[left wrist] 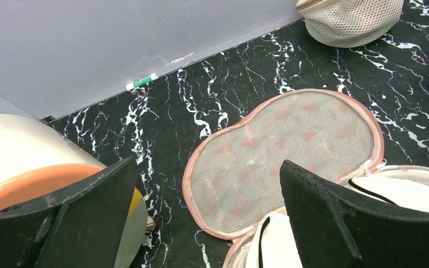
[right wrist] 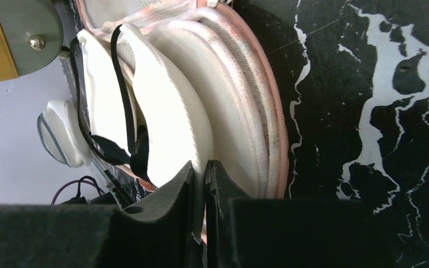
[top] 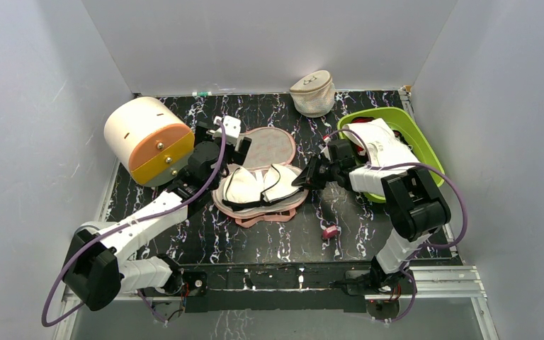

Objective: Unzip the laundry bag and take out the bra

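Removal step: bag point(top: 273, 145) lies unzipped, right pincer point(right wrist: 200, 167) pinched on the bra point(top: 244, 185) edge, left pincer point(top: 243, 150) wide open; next, lift it clear.

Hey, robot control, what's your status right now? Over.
Left gripper open, over the flipped-back lid of the laundry bag. Right gripper pinching the edge of the bra. Bag unzipped, bra lying inside. Nothing on top of it.

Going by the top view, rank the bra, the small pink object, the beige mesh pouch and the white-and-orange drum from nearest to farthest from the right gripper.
1. bra, mid-table, right at the fingers of the right gripper.
2. small pink object, on the table toward the near edge.
3. beige mesh pouch, by the back wall.
4. white-and-orange drum, far across on the left arm's side.
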{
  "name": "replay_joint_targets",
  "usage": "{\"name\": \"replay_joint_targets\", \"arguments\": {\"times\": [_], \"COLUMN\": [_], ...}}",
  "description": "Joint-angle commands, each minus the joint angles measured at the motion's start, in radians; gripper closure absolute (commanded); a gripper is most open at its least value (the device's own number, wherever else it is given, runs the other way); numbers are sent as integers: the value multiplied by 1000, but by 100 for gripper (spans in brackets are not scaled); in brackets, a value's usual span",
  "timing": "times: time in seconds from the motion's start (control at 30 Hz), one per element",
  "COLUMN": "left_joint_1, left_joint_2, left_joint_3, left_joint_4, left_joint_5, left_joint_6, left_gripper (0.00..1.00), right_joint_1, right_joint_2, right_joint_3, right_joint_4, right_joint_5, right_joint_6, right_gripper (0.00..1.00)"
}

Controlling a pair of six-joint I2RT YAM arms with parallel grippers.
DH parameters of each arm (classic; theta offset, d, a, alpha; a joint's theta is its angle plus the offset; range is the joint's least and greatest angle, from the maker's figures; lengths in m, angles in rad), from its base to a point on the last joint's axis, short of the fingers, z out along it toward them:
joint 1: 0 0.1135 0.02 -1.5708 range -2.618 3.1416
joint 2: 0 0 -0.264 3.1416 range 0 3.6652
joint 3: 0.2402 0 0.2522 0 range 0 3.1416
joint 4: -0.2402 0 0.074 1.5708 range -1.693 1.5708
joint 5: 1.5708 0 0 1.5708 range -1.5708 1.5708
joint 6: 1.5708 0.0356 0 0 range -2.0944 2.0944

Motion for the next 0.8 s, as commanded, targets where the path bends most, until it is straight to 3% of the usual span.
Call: {"name": "replay_joint_targets", "arguments": {"times": [0.0, 0.23, 0.4, 0.6, 0.77], "left_joint_1": [-5, -5, -5, -5, -5], "left_joint_2": [-2, -8, -38, -118, -129], "left_joint_3": [40, 45, 41, 20, 21], "left_joint_4": [14, 1, 5, 29, 29], "left_joint_5": [-2, -2, -45, -108, -114], "left_joint_6": [3, 0, 19, 23, 22], "left_gripper": [2, 2, 2, 1, 2], "right_joint_1": [-4, -3, -3, -3, -4], "right_joint_2": [-54, -301, -499, -611, -630], "right_joint_3": [43, 70, 181, 374, 533], "right_joint_4": [49, -157, -301, -379, -429], "right_joint_5": [-55, -20, 71, 217, 389], "right_joint_6": [7, 18, 78, 294, 325], "right_gripper": [92, 96, 100, 100, 100]}}
